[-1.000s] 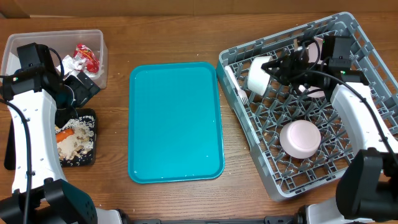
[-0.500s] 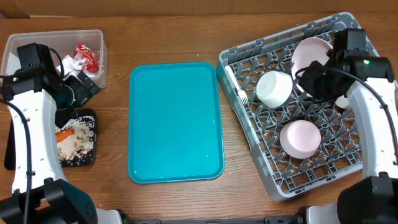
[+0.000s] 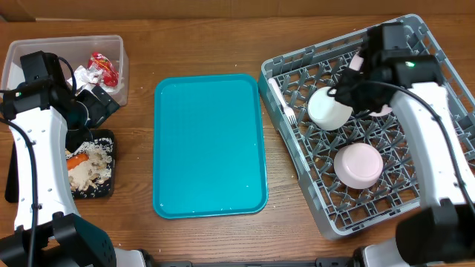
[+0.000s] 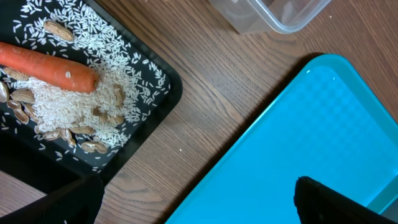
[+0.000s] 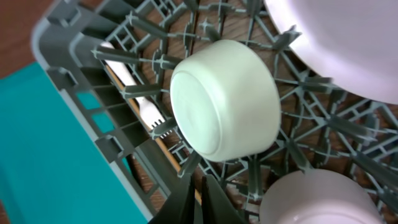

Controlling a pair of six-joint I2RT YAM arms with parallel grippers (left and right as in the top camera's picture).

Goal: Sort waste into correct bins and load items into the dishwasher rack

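Observation:
The grey rack (image 3: 289,67) holds a white bowl (image 3: 329,107) lying on its side, a second bowl (image 3: 358,165) upside down, and a white fork (image 3: 286,104). The white plate (image 5: 348,43) is mostly hidden under my right arm in the overhead view. My right gripper (image 5: 199,199) is shut and empty just beside the first bowl (image 5: 224,99). My left gripper (image 4: 193,208) is open and empty above the table between the black tray (image 4: 155,106) and the teal tray. The carrot (image 4: 50,68), nuts and grains lie in the black tray. The red wrapper (image 3: 104,67) and tissue (image 3: 85,74) lie in the clear tub (image 3: 44,46).
The large teal tray (image 3: 209,144) lies flat in the middle of the wooden table. The clear tub stands at the back left with the black tray (image 3: 111,137) in front of it. The rack fills the right side.
The white bowl has shifted and now rests on its side in the rack. The right arm then swung back over the plate. The left arm has not moved.

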